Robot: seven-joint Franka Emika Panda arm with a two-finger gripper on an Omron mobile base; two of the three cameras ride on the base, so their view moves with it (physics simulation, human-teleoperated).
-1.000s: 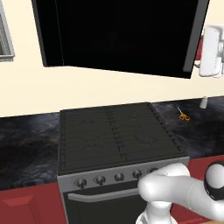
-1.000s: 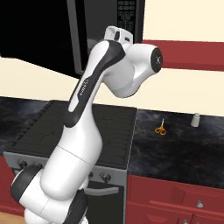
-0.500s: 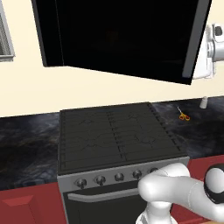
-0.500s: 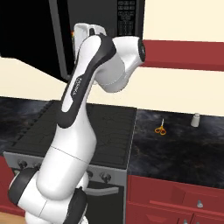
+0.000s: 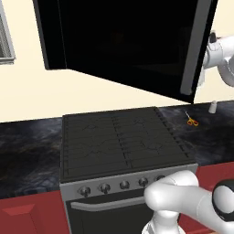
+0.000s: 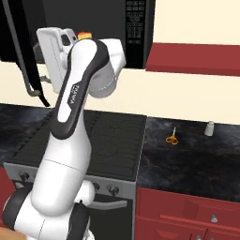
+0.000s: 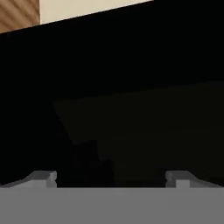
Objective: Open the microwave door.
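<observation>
Above the black gas stove (image 5: 121, 141), the wide glossy black microwave door (image 5: 123, 41) stood swung outward from the cabinet, its free edge carrying a slim grey vertical bar handle (image 5: 192, 45) toward the right of the left base view; in the right base view the same door (image 6: 23, 51) appeared edge-on at the left, angled away from the microwave body with its dark keypad panel (image 6: 136, 28). The white arm's hand (image 6: 56, 58) was raised just behind that door edge. In the hand view, the two-finger gripper (image 7: 111, 177) pointed into darkness, its fingertips (image 7: 43, 177) set well apart with nothing between them. On the dark mottled countertop (image 6: 192, 159) to the stove's right lay small orange-handled scissors (image 6: 172, 138) and, further right, a small pale grey shaker (image 6: 210, 128), apart from each other.
</observation>
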